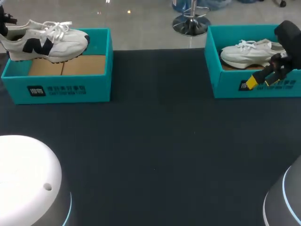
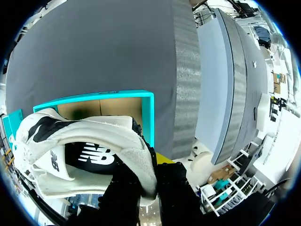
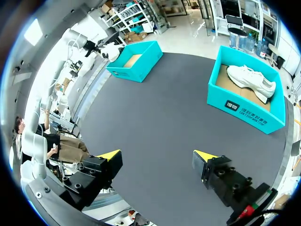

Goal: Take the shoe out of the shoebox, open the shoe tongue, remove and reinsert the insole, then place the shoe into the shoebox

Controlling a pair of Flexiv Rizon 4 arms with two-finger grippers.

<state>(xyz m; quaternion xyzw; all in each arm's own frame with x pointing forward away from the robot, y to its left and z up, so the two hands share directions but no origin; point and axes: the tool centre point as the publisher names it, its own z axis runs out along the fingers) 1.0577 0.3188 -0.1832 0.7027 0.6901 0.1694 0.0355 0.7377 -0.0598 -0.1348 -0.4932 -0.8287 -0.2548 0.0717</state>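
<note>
A white shoe with a dark side logo hangs just above the left teal shoebox, toe pointing right. My left gripper at the view's far left edge is shut on its heel. In the left wrist view the fingers pinch the heel collar of the shoe, with the box below. My right gripper hovers high in front of the right shoebox. In its own view it stands wide open with nothing between its fingers.
A second white shoe lies in the right shoebox. Brown cardboard lines the left box's floor. The dark table stretches between the boxes. White rounded robot bases sit at the front corners.
</note>
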